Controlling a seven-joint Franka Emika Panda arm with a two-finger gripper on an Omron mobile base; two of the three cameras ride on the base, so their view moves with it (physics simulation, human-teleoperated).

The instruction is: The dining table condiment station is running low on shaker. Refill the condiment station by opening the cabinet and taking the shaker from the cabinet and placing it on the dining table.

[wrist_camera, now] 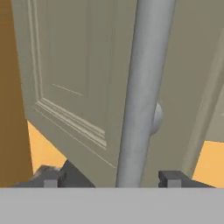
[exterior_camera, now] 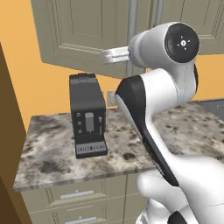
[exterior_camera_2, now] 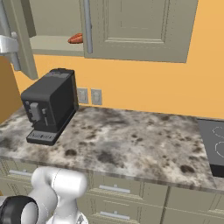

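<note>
Gripper [wrist_camera: 111,179] stands released, fingertips either side of the cabinet [exterior_camera: 83,35] door's bar handle [wrist_camera: 142,92]; withdraw straight back, avoiding snagging the handle.

Cabinet [exterior_camera: 83,35] doors, upper part of the frame: matt beige-grey painted finish, smooth, with framed panel mouldings. Bar handle [wrist_camera: 146,87], centre of hand view: smooth grey metal look, satin sheen. Counter [exterior_camera_2: 131,140] top: mottled grey, brown and white stone, polished-looking, thin edge. Coffee machine [exterior_camera: 87,116], left of centre: dark plastic, matt body with slightly lighter front fittings. Drawers [exterior_camera_2: 113,192] along the bottom: same matt beige paint, short metallic handles. Wall [exterior_camera_2: 144,87]: flat matt orange. Reddish-brown lump [exterior_camera_2: 75,38] on cabinet shelf: dull surface.
</note>
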